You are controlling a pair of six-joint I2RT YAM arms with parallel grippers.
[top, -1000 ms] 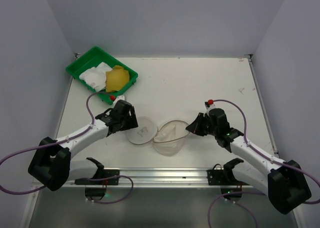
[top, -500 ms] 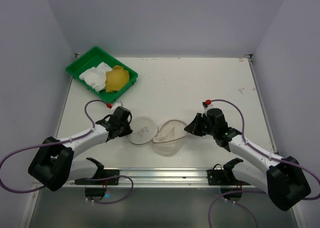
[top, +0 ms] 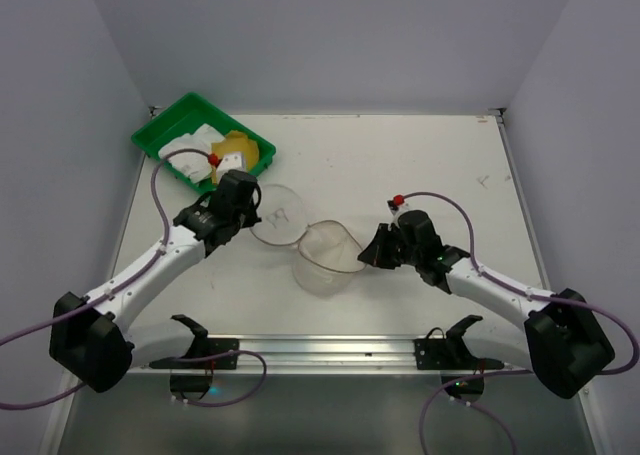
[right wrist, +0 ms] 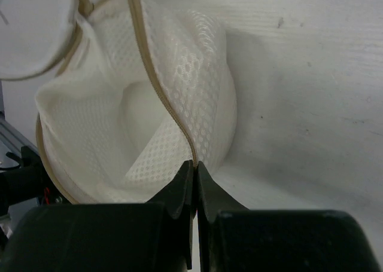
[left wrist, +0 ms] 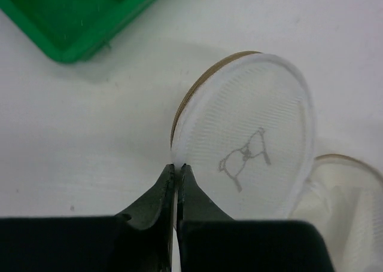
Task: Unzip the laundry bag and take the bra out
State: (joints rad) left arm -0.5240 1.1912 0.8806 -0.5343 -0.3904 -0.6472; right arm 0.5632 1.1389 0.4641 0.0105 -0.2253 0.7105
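Bag: we see the cream-white cylindrical mesh laundry bag (top: 325, 265) unzipped, just toward 6 o'clock of the white table's (top: 420, 155) centre.
Lid: its round flat lid (left wrist: 251, 140) stands tilted at the bag's 10 o'clock.
Left gripper (left wrist: 177, 166): clamped on the lid's edge.
Right gripper (right wrist: 194, 163): pinching the bag's zip rim at 3 o'clock.

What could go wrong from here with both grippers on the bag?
1. The left gripper pinches only the very edge of the lid, so a pull may slip it free.
2. The right gripper is shut on the laundry bag rim, so neither is free to reach in. Letting go may let the mesh mouth sag.
3. The lid lies near the green tray. Pulling further could bump it.
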